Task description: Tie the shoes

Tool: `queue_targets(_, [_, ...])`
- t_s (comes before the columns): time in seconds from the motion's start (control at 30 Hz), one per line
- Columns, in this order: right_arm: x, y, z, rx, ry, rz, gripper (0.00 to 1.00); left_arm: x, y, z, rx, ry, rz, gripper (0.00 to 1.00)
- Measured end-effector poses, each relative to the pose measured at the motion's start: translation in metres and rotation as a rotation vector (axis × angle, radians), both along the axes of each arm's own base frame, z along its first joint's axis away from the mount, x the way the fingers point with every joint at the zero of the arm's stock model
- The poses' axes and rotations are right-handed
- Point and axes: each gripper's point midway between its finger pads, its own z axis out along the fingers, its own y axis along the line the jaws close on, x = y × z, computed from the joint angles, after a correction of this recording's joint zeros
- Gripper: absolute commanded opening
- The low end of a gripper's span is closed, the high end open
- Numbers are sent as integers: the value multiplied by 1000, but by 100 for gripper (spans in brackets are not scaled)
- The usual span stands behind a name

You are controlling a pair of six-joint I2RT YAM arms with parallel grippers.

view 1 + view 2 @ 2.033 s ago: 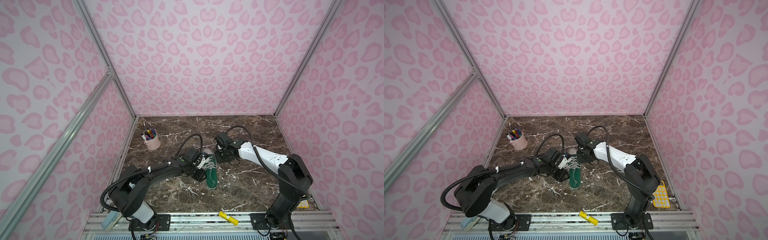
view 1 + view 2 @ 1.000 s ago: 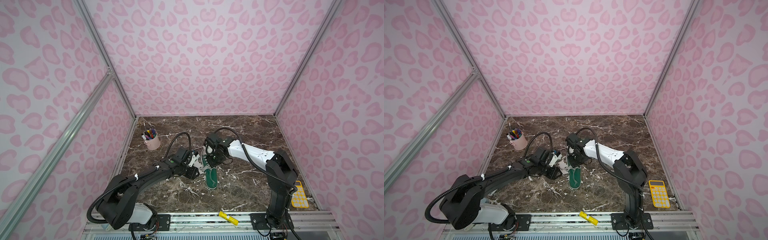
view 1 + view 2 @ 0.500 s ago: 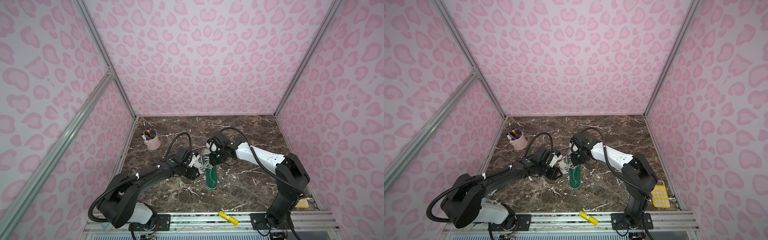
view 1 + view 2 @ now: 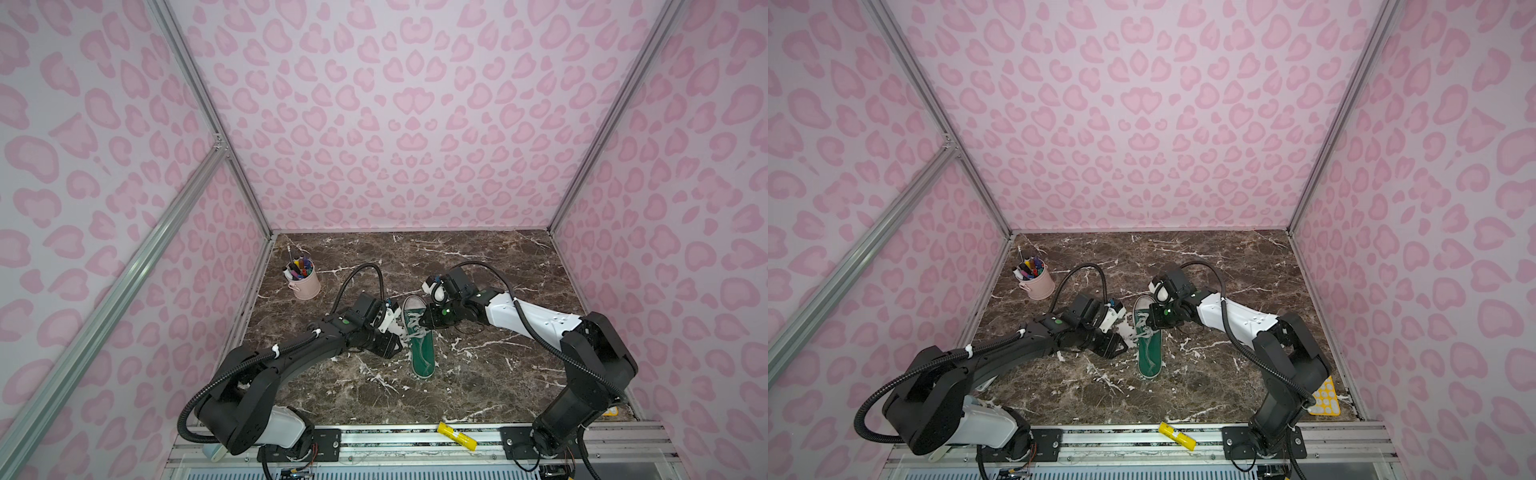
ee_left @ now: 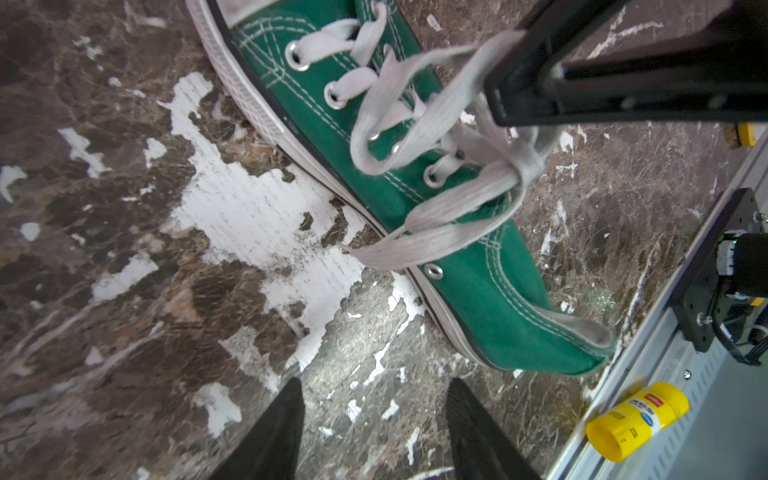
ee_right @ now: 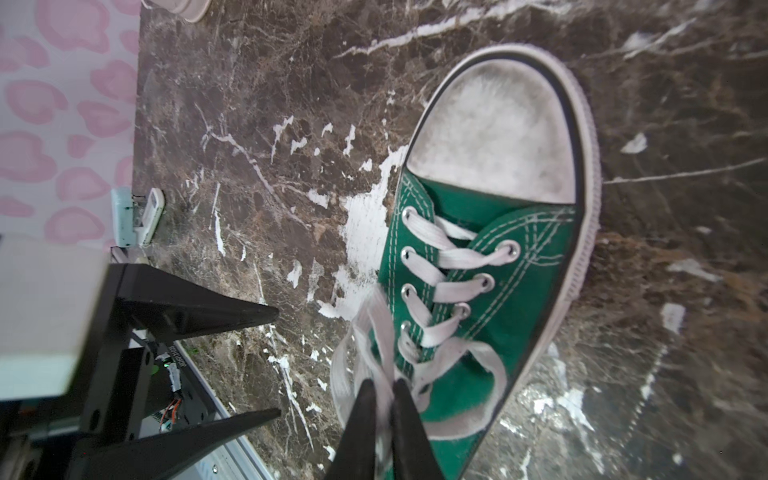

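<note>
The shoes are one green sneaker (image 4: 423, 353) (image 4: 1149, 353) lying on the marble floor, white toe cap pointing to the back wall. Its off-white laces (image 5: 436, 120) (image 6: 457, 361) lie loosely looped over the tongue. My right gripper (image 6: 383, 384) (image 4: 424, 326) (image 4: 1153, 323) is shut on a lace strand just above the eyelets, from the shoe's right side. My left gripper (image 5: 374, 399) (image 4: 398, 337) (image 4: 1128, 337) hovers over bare floor on the shoe's left side. It is open with nothing between its fingers (image 6: 266, 311).
A pink cup of pens (image 4: 305, 282) (image 4: 1038, 284) stands at the back left. A yellow tube (image 4: 457, 435) (image 5: 636, 419) lies on the front rail. A yellow calculator (image 4: 1325, 397) sits at the front right corner behind the right arm's base.
My right gripper has closed on the lace from the shoe's right side. The left gripper stays beside the shoe, its jaws slightly wider.
</note>
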Motion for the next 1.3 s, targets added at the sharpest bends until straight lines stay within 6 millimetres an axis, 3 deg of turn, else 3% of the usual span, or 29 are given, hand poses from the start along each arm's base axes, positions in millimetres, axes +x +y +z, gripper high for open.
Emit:
queue_targets(0.13, [1, 3, 4, 51, -7, -5, 24, 8, -7, 3, -45, 11, 28, 59])
queue_targets(0.63, [4, 9, 9, 139, 6, -13, 23, 24, -7, 6, -119, 50, 113, 61])
queue_targets(0.9, [-5, 10, 6, 167, 37, 0, 22, 28, -11, -13, -89, 119, 130, 60])
queue_targets(1.3, [-22, 11, 11, 193, 73, 55, 23, 41, -12, -3, -151, 117, 211, 62])
